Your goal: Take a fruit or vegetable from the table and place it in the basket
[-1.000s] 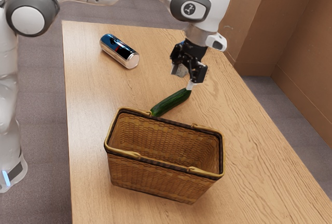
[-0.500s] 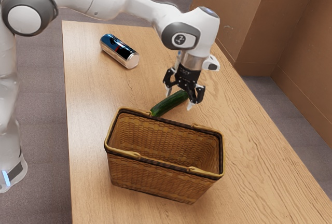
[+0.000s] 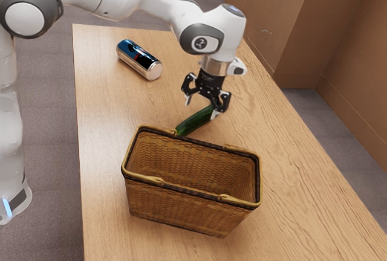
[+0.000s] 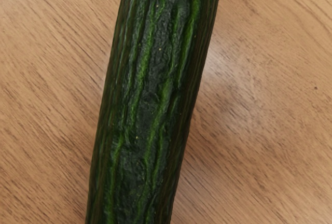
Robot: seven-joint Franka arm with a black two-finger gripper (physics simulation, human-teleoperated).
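Since the earlier frame, the fingers (image 3: pixel 215 115) have shifted toward the exterior view's left, over the cucumber (image 3: pixel 195 120). They stand wide apart, with no grip on it. This looks like lining up the grasp; next they should settle astride and close. The ridged, dark green cylinder lies on the wood-grained surface (image 3: pixel 302 182), just beside the flared, woven basket (image 3: pixel 181 209).

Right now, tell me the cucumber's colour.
The cucumber is dark green with brighter green streaks, best seen in the wrist view.
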